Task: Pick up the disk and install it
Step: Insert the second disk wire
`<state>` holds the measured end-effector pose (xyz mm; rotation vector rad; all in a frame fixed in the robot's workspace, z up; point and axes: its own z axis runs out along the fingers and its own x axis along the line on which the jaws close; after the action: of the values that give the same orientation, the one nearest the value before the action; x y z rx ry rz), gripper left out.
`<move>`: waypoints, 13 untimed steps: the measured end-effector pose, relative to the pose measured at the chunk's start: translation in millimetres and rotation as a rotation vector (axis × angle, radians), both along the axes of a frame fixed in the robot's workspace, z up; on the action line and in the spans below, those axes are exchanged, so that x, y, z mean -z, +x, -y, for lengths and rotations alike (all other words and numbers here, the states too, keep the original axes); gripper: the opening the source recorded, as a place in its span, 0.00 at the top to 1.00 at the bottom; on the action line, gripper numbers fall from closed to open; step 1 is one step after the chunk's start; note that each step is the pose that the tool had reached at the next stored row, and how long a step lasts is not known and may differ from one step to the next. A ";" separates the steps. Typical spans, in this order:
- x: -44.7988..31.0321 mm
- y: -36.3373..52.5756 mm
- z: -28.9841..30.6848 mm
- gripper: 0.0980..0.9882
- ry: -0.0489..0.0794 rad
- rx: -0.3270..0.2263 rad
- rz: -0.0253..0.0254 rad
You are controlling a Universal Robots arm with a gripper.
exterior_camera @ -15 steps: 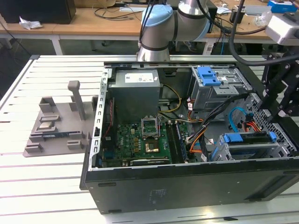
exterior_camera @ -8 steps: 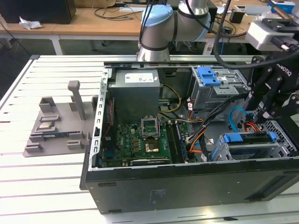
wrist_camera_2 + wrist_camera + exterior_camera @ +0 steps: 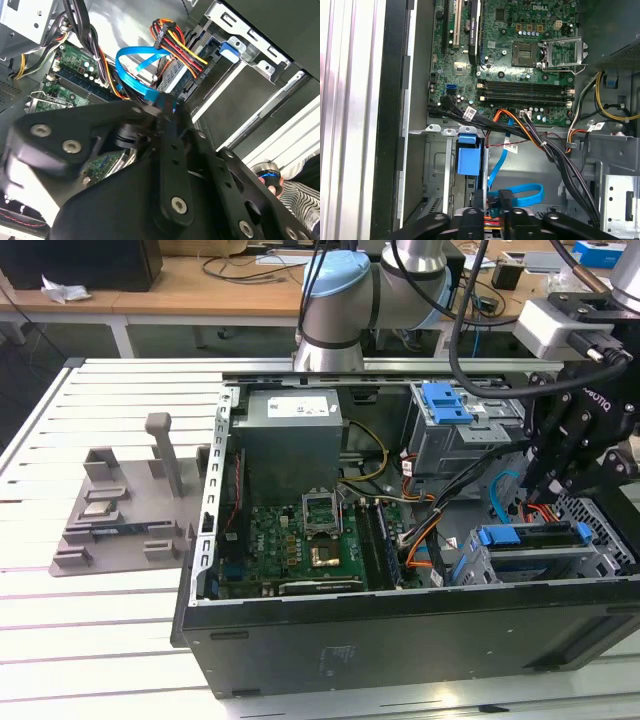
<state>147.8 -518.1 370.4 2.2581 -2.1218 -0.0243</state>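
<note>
Disk (image 3: 530, 536): as far as I can judge, it is the blue-framed piece standing on edge in the drive cage (image 3: 480, 565) directly beneath the claw (image 3: 548, 490). Its label is hidden, so I am not certain. Whether the claw is clenched on it or released, I cannot tell. It hangs just above the blue bracket, and contact is not clear.

This looks like the install step, late in the task, with the drive already in its bay. Finishing here calls for a straight, gentle push along the cage's rails. It also calls for care with the blue data cable (image 3: 520, 192) and the orange-and-black wire bundle (image 3: 545, 145) lying close beside the claw.

Beyond the claw, deeper in the open computer case (image 3: 400, 640), sits a second cage with a blue latch (image 3: 445, 405), and farther off the motherboard (image 3: 300, 535). The case rests on a white slatted desk (image 3: 100, 640), which also carries a grey fixture (image 3: 110, 510) well away. Wooden benches (image 3: 200, 285) strewn with cables stand behind.
</note>
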 end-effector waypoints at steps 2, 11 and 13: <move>-0.1 0.0 0.0 0.93 0.000 0.000 0.0000; 6.6 0.4 13.3 0.93 -0.003 0.000 -0.0006; 12.7 2.8 15.1 0.93 -0.003 0.000 -0.0019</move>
<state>150.6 -533.2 357.7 2.2558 -2.1195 -0.0236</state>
